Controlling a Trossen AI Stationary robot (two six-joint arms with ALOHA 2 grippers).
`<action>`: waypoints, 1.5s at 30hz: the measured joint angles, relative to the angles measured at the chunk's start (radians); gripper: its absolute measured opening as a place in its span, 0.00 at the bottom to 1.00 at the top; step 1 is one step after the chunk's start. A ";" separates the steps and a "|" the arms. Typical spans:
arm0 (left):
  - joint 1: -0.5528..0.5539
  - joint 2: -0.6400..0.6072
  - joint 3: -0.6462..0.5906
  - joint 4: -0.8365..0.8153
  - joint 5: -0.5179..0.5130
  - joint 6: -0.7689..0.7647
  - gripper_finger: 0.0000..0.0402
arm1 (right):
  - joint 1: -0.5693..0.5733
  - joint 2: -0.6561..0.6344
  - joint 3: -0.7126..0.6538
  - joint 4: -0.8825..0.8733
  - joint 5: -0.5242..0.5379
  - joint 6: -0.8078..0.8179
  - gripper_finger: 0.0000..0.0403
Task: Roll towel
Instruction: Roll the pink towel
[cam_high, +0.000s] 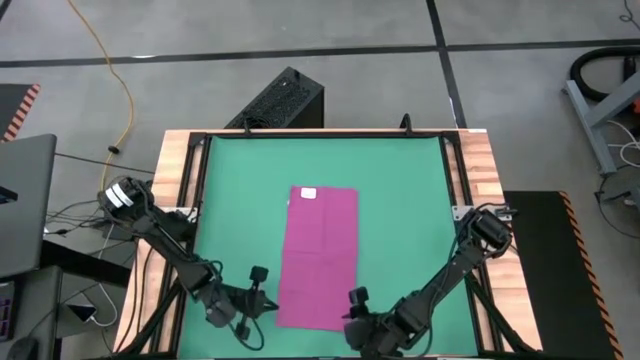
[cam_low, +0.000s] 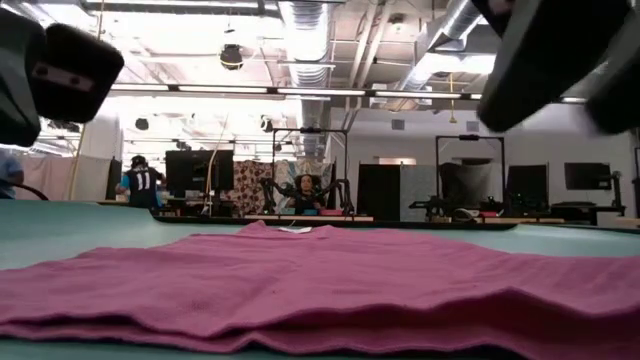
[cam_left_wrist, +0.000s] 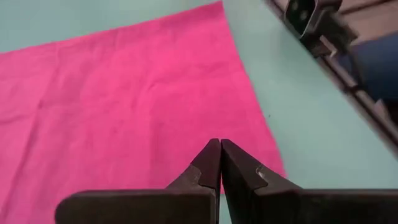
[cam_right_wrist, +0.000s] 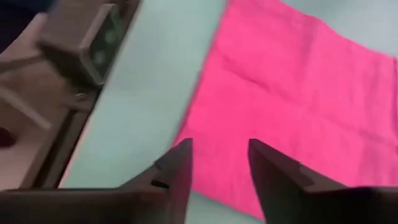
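The left gripper (cam_left_wrist: 220, 152), fingers pressed together, hovers just left of the towel's (cam_high: 320, 255) near corner. The towel lies flat between both grippers. The right gripper (cam_right_wrist: 219, 155), fingers apart, hovers at its other near corner.

Towel (cam_high: 320, 256) flat mid-table; left gripper (cam_high: 262, 292) beside its near-left corner, right gripper (cam_high: 356, 303) beside near-right.

Green table (cam_high: 400, 200) — wood-edged, towel (cam_high: 320, 255) spread flat at its middle
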 joint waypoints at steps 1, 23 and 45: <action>0.000 0.000 0.017 -0.034 0.000 0.005 0.02 | 0.001 0.000 0.006 0.000 -0.026 -0.030 0.52; 0.001 0.000 0.087 -0.227 -0.032 -0.036 0.15 | -0.025 0.055 0.011 -0.062 -0.155 -0.317 0.59; 0.001 0.000 0.086 -0.246 -0.029 -0.065 0.15 | -0.007 0.102 0.015 -0.077 -0.102 -0.280 0.47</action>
